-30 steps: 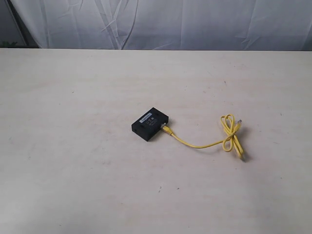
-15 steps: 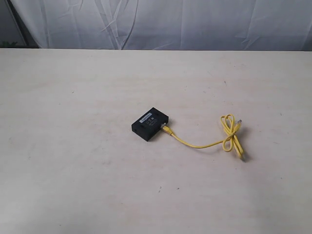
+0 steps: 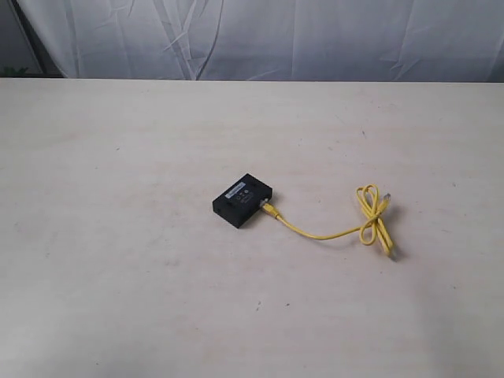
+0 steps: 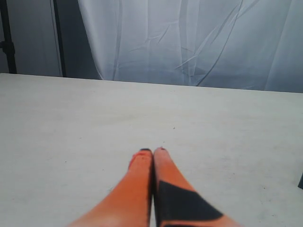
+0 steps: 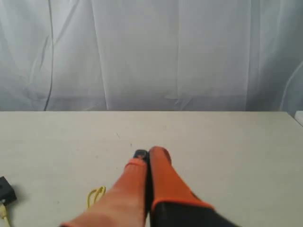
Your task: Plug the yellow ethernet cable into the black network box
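Observation:
The black network box (image 3: 242,201) lies near the middle of the pale table, a white label strip on its top. One end of the yellow ethernet cable (image 3: 315,234) sits against the box's right side; whether it is seated in a port I cannot tell. The cord runs right to a looped bundle (image 3: 373,216). In the right wrist view the loop (image 5: 95,195) and a corner of the box (image 5: 6,190) show. Neither arm appears in the exterior view. My left gripper (image 4: 153,151) and right gripper (image 5: 147,153) are both shut on nothing, above bare table.
A wrinkled white curtain (image 3: 260,39) hangs behind the table's far edge (image 3: 252,79). A dark stand pole (image 4: 5,38) stands beyond the table in the left wrist view.

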`<state>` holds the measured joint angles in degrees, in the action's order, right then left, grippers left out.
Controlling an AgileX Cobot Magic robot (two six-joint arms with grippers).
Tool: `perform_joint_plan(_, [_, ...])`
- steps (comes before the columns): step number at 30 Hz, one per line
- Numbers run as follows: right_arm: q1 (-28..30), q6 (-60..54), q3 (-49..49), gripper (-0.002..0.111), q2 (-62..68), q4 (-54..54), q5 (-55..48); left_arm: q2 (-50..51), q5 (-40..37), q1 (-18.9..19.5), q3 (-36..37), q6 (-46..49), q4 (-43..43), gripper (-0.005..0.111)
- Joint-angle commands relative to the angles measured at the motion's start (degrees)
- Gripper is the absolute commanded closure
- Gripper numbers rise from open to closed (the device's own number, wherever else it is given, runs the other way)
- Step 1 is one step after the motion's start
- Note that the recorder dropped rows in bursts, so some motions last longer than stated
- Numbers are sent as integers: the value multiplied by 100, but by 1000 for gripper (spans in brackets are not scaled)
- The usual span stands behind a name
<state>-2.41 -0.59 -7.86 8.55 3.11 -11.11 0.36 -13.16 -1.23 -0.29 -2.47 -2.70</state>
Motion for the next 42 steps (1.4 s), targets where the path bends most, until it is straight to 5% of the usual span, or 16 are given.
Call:
perform_joint_plan(1, [294, 14, 425, 108, -446, -11, -178, -36, -7, 22, 29, -8, -2, 107])
perform_joint_plan(42, [369, 59, 786, 108, -855, 4, -587, -36, -7, 22, 29, -8, -2, 107])
